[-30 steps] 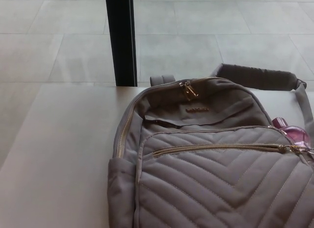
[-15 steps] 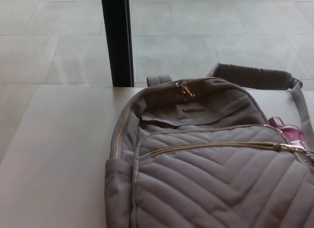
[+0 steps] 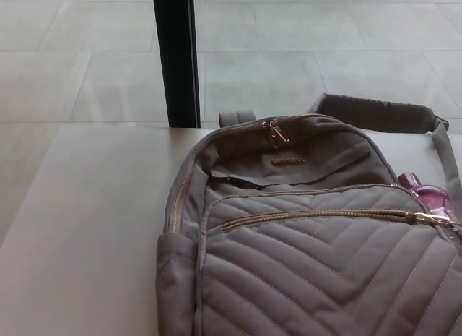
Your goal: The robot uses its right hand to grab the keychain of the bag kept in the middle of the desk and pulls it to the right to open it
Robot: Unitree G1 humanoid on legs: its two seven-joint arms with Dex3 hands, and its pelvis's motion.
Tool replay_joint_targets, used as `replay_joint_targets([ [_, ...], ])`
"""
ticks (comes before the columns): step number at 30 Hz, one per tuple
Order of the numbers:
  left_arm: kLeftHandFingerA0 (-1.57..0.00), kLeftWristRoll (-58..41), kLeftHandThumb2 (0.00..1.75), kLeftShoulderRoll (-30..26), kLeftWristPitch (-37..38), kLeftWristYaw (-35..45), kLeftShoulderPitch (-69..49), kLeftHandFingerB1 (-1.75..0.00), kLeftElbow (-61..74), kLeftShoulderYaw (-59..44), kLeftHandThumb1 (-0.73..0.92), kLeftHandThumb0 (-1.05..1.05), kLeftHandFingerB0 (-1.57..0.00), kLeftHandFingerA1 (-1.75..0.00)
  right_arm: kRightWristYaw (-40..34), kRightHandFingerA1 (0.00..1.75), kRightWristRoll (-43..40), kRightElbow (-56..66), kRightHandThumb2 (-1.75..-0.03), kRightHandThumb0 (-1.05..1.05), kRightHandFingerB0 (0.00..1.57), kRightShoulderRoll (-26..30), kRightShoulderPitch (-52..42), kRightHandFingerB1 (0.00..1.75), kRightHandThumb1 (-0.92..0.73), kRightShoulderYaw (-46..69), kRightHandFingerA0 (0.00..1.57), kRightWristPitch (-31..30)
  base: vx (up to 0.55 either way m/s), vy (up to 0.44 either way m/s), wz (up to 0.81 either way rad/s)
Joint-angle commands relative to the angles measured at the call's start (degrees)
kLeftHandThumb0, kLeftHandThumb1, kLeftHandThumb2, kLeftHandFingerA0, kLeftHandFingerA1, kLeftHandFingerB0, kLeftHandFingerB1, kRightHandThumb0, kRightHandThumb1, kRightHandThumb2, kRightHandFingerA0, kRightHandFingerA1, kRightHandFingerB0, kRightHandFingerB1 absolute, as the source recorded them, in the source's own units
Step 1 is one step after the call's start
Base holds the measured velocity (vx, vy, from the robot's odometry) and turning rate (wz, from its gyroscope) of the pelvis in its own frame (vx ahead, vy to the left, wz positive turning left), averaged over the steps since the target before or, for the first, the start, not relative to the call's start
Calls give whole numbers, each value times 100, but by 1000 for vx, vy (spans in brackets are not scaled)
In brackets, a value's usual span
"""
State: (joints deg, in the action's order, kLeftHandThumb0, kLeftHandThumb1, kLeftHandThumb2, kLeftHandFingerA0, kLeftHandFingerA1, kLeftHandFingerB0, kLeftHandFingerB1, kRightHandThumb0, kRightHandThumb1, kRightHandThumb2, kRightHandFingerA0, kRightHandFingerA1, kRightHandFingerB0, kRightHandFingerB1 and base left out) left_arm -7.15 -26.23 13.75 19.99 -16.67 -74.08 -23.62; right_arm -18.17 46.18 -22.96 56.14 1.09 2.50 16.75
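The bag (image 3: pixel 310 235) lies flat on the bench (image 3: pixel 86 227), its front zip (image 3: pixel 317 217) running across to a pink keychain (image 3: pixel 429 195) at the right edge. Neither hand shows, so their state cannot be told. The keychain looks small, light and dangly; pinching it near the gold puller (image 3: pixel 433 219) seems best, since soft fabric may bunch.

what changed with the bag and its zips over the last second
Nothing on the desk moved; only the camera shifted slightly, sliding the whole picture sideways and back. The backpack lies as before, its front zip closed, the pink keychain at its right end. No hand is in view.
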Motion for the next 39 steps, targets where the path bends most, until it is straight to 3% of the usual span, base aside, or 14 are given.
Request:
replay_joint_targets([
  [1,-43,-19,120,-27,146,-46,-85,-49,16,30,80,-85,-28,-59,360,27,-1240,-449,-107,-105,0,-567,-854,0,-69,1475,0,-1650,0,0,0],
  [5,-48,16,82,-8,153,-92,-46,-36,40,79,92,-87,-35,-51,474,31,-1861,-820,-110,-105,0,-947,-1158,4,-71,2134,0,-1627,0,0,0],
  [8,-40,9,119,3,141,-111,-2,-49,42,85,81,-85,-29,-57,594,47,-2904,-1444,-82,-92,0,-1593,-1463,17,-61,3008,0,-1402,0,0,0],
  [9,-45,-1,84,-3,119,-108,6,-40,42,79,92,-94,-35,-51,700,48,-3078,-1504,-102,-84,0,-1715,-1490,17,-59,3173,0,-1451,0,0,0],
  [10,-45,-20,82,-8,112,-88,3,-37,43,63,92,-89,-30,-51,780,64,-3279,-1564,-62,-83,0,-1844,-1524,24,-76,3327,0,-1407,0,0,0],
  [11,-47,-42,83,-27,114,-66,-15,-39,50,41,92,-91,-33,-53,927,57,-3616,-1617,-98,-78,0,-2052,-1585,18,-59,3542,2,-1287,0,0,0],
  [16,-44,-2,85,-112,117,-14,-48,-39,63,74,92,-91,-29,-53,1516,59,-4122,-2749,-93,-75,0,-2372,-1420,14,-60,4025,0,-1664,0,0,0],
  [17,-42,7,93,-120,112,-18,-50,-43,57,82,83,-95,-30,-55,1533,78,-4077,-3236,-62,-66,0,-2323,-1295,20,-76,4029,19,-1551,0,0,0],
  [19,-45,47,85,-169,61,-90,-33,-40,43,107,92,-92,-31,-52,1685,120,-4054,-3684,-84,-70,0,-2435,-1317,20,-59,4020,72,-1418,0,0,0],
  [21,-47,84,85,-202,25,-145,-23,-39,15,132,92,-92,-30,-50,2183,65,-4192,-3736,-93,-64,0,-2525,-1426,19,-58,4072,21,-1525,0,0,0],
  [25,-43,-45,81,-208,-128,-68,-1,-37,10,29,92,-88,-30,-52,2617,72,-4170,-3940,-61,-61,1,-2505,-1461,28,-73,4053,18,-1569,0,0,0],
  [26,-45,-2,84,-226,-124,-118,36,-40,42,70,92,-90,-29,-55,2742,65,-4235,-3971,-91,-65,2,-2504,-1473,25,-56,4116,15,-1609,0,0,0],
  [37,-45,69,83,-304,-218,-128,56,-38,13,157,92,-87,-28,-52,2949,62,-3761,-4220,-93,-71,5,-2533,-1483,40,-60,3575,20,-805,0,0,0],
  [39,-45,74,83,-314,-219,-119,62,-38,-19,163,91,-89,-27,-51,3021,64,-3766,-4209,-63,-68,11,-2535,-1471,30,-75,3505,16,-720,0,0,0],
])
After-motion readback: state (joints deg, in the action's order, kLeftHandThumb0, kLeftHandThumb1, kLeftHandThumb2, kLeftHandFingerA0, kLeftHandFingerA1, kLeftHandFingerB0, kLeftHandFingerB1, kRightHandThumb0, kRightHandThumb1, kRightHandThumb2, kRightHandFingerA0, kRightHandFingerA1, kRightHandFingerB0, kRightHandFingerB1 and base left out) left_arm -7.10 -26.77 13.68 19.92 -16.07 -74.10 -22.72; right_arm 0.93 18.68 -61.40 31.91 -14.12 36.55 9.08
